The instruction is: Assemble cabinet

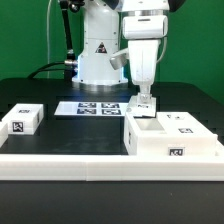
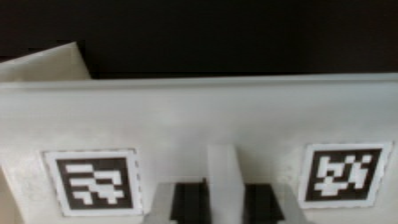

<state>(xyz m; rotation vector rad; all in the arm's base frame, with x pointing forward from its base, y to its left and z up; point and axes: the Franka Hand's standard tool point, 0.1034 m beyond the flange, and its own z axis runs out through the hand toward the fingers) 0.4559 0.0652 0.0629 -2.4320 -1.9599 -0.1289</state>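
even bright light overhead, black table, green backdrop, both views soft; wrist view blurrier close up.

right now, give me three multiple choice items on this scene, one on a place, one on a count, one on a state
1. In the exterior view, where does the small white part lie from the cabinet?
a) on top of it
b) inside it
c) off to the exterior view's left

2. How many marker tags show on the white panel in the wrist view?
a) one
b) two
c) four

3. How does the gripper stand?
a) low at the cabinet's top
b) raised well clear of everything
c) down at the small white part

Answers:
1 c: it sits alone, apart from the cabinet.
2 b: one tag on each side of the fingers.
3 a: its fingertips reach the cabinet's upper edge.
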